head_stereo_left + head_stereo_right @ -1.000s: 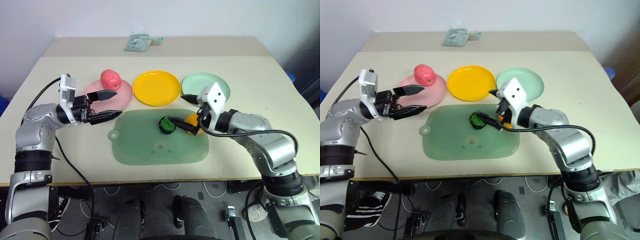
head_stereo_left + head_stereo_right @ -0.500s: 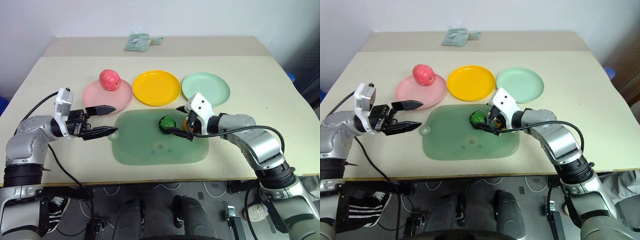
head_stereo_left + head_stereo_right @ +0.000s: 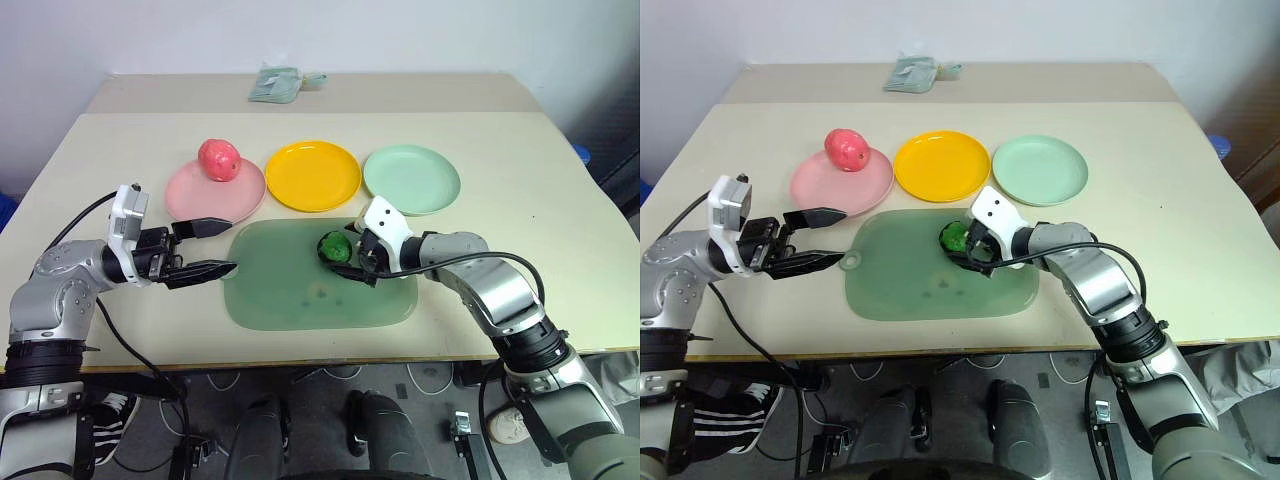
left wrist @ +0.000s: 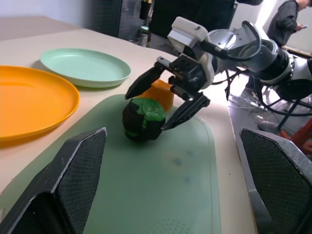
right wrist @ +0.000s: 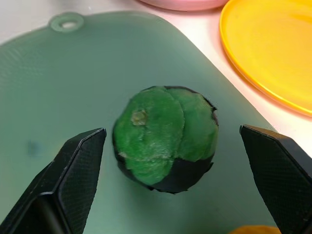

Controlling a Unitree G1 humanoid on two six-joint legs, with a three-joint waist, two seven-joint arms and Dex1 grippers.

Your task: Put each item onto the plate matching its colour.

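Beige desk [image 3: 520,240]: right end effector [image 3: 352,262] has dropped, jaws spread, around the green ball [image 3: 334,247]; left end effector [image 3: 208,247], released, retreated from the apple [image 3: 220,158] on its pink plate [image 3: 192,192].

The dark green ball [image 5: 165,138] is sitting on the translucent green mat [image 5: 97,63], centred between the two spread black fingers [image 5: 73,180], with the yellow plate [image 5: 273,48] lying at 2 o'clock.

Three plates [image 3: 313,175] across frame centre, apple [image 3: 220,158] on the leftmost, mat [image 3: 300,290] below them bearing bumpy ball [image 3: 334,247].
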